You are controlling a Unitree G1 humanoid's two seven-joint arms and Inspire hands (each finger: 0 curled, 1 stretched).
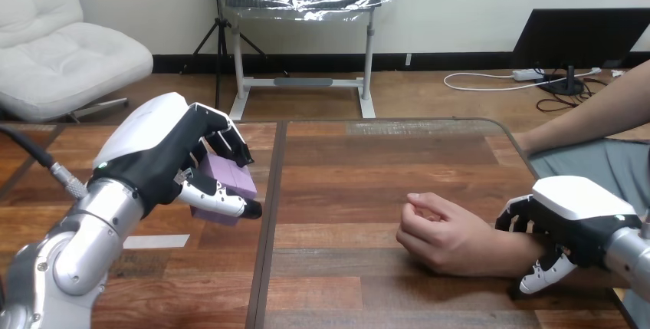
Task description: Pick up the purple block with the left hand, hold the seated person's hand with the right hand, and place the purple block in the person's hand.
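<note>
Left robot hand (157,156): closed around the purple block (230,183), fingers curled over the block's top and far side, thumb across its near face. The block sits in that grip at the left side of the worktop (368,168), just left of the seam that runs down the boards. Its lower edge clears the wood.

Right robot hand (571,206): at the right edge, half open around the person's wrist (510,254), with fingers curled over the top and thumb coming in from the near side underneath. Grip still open, round the wrist rather than the hand itself.

Person's hand (441,233): resting on the worktop right of centre, fingers loosely curled inward, nothing in it. The forearm runs off to the right, under the robot hand.

Block and person's hand are well apart, with bare wood between them. The left forearm comes in from the bottom left corner, the right forearm from the lower right edge.
</note>
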